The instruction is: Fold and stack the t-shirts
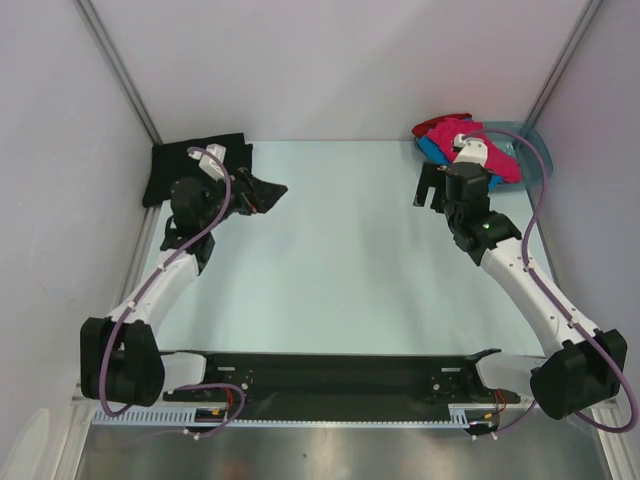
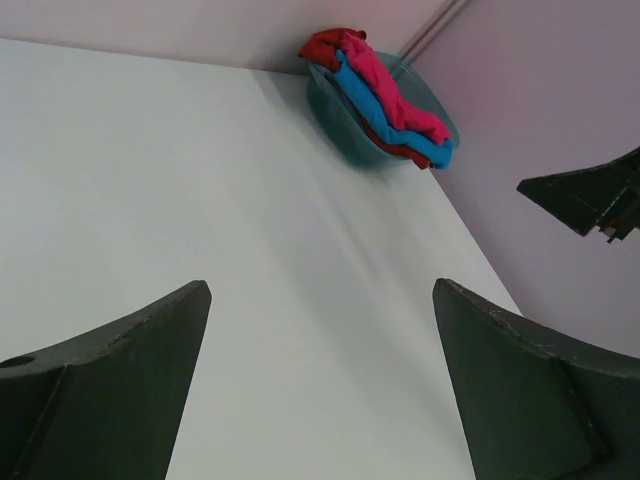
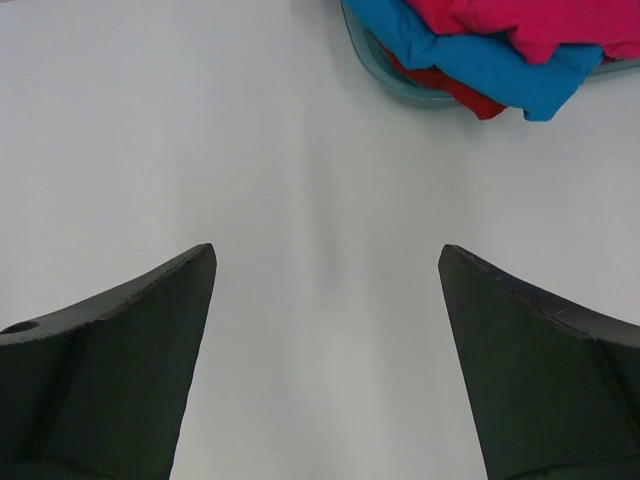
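A black t-shirt (image 1: pixel 190 165) lies folded at the table's back left corner, partly under my left arm. Pink (image 1: pixel 503 165), blue (image 1: pixel 431 149) and red (image 1: pixel 440 125) t-shirts are heaped in the teal basin (image 1: pixel 537 152) at the back right. My left gripper (image 1: pixel 262 195) is open over bare table just right of the black shirt. My right gripper (image 1: pixel 430 190) is open over bare table just left of the basin. The left wrist view shows the heap far off: pink (image 2: pixel 395 95), blue (image 2: pixel 385 122), red (image 2: pixel 328 42). In the right wrist view the heap lies close ahead: pink (image 3: pixel 530 20), blue (image 3: pixel 480 55), red (image 3: pixel 455 88).
White walls with metal corner rails close in the table on three sides. The basin's rim (image 3: pixel 385 82) overhangs the table near the right wall. One finger (image 2: pixel 590 195) of the right gripper shows at the right edge of the left wrist view.
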Controlling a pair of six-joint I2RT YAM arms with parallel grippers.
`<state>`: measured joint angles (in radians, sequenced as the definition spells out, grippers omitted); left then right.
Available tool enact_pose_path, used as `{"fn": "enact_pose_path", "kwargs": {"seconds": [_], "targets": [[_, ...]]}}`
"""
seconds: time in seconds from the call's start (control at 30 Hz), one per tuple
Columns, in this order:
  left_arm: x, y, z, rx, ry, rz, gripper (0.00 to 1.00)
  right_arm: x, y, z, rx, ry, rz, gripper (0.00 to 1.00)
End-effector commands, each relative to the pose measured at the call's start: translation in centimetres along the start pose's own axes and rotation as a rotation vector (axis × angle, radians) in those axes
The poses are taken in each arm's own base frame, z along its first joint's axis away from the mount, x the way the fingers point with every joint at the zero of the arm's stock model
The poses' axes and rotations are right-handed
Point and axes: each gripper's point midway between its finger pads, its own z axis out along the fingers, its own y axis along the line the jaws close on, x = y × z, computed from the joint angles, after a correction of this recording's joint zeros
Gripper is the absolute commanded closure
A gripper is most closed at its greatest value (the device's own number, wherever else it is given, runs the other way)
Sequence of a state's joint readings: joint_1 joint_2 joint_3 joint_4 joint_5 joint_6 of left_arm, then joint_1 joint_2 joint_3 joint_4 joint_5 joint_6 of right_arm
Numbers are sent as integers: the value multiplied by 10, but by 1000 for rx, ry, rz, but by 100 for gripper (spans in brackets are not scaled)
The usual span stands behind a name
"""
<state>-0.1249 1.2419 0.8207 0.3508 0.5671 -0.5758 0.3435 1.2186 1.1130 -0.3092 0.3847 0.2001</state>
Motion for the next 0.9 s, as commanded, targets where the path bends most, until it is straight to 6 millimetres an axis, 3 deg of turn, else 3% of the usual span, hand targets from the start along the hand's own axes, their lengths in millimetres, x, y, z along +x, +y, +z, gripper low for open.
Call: {"fn": "enact_pose_path", "kwargs": {"seconds": [0.0,0.1,0.17,0.3,0.4,0.5,0.53,0.6,0.63,0.7,0.8,0.87], "targets": [[-11,-27,6,110,19,32,0,-24,0,-5,7,-64,1,0],[-5,-27,11,116,37,32,0,-16,8,-8,-52,-2,-38,0],[-3,-25,13,102,48,43,0,-23,7,-9,-64,15,-13,0],[3,-22,15,89,78,56,0,-35,20,-9,-209,-137,0,0],[3,-19,14,74,73,62,0,-37,15,-5,-221,-192,0,0],[3,-20,16,82,78,62,0,-37,-15,19,-44,-122,59,0],[4,-19,17,86,80,61,0,-47,-14,34,-35,-105,57,0],[5,-19,18,92,85,59,0,-47,-11,48,-41,-38,22,0],[6,-20,18,97,87,60,0,-69,-7,53,-44,-53,19,0],[8,-16,21,92,96,57,0,-52,-7,82,-13,40,-9,0],[11,-12,22,78,113,62,0,-55,-13,119,13,80,49,0],[13,-11,18,67,113,67,0,-76,-15,135,-2,49,79,1]]}}
